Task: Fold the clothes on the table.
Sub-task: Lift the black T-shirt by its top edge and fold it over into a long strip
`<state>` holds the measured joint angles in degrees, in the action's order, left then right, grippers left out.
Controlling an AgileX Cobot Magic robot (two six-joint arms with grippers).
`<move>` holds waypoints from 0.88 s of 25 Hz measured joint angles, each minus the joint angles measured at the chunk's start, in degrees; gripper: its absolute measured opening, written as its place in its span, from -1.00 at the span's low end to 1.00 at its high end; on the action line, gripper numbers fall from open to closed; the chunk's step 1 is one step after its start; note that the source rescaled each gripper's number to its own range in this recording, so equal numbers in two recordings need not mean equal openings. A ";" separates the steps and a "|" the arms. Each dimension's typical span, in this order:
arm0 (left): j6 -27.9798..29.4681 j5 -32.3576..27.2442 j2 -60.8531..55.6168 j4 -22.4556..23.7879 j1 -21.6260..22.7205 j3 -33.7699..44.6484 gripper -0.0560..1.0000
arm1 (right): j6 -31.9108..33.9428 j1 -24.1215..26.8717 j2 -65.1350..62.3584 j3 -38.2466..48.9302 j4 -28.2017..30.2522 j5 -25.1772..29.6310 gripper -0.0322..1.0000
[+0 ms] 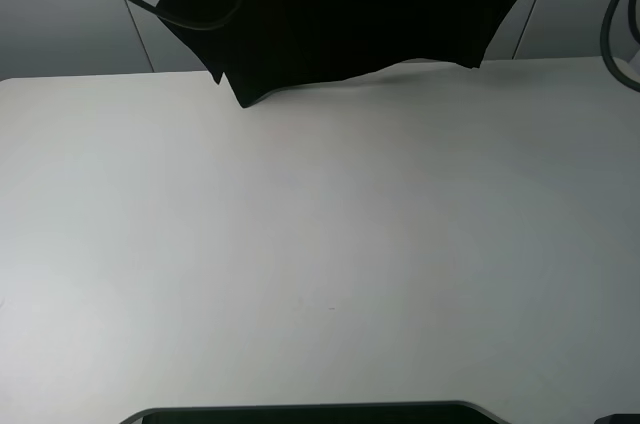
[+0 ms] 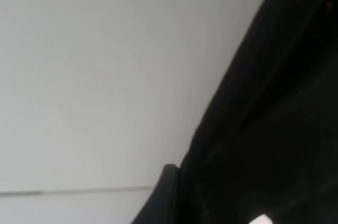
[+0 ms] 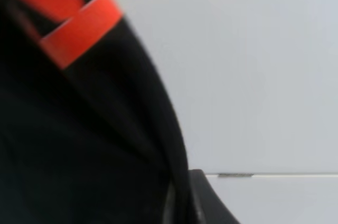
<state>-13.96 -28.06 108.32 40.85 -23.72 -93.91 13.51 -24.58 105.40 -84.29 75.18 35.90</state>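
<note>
While T-shirt (image 1: 340, 14) hangs aloft above table (image 1: 320, 244) far edge, spread left to right, left gripper (image 2: 168, 182) and right gripper (image 3: 203, 197) each appear clamped on cloth, jaws hidden. Long axis runs across; cloth hangs below both grippers; neither arm nearer.

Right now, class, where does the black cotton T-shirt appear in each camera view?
Exterior high: the black cotton T-shirt hangs at top centre, over the far edge of the white table.
Left wrist: the T-shirt fills the lower right.
Right wrist: the T-shirt fills the left, red print showing.
Shared landmark: the shirt's edge against a pale background.
</note>
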 joint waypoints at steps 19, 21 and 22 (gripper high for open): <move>-24.00 -40.94 -0.13 -33.34 -0.37 -0.50 -0.89 | -16.46 0.00 1.08 0.75 -57.54 28.44 -0.94; -24.38 -41.16 -0.13 -34.38 -0.37 -0.14 -0.89 | -17.78 0.00 1.08 2.29 -60.49 30.49 -0.94; -24.68 -41.16 -0.13 -34.60 -0.37 0.40 -0.89 | -18.66 0.00 1.08 3.61 -62.18 30.92 -0.94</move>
<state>-38.64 -69.22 108.19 6.25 -24.09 -93.50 -5.15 -24.58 106.48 -80.68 13.01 66.82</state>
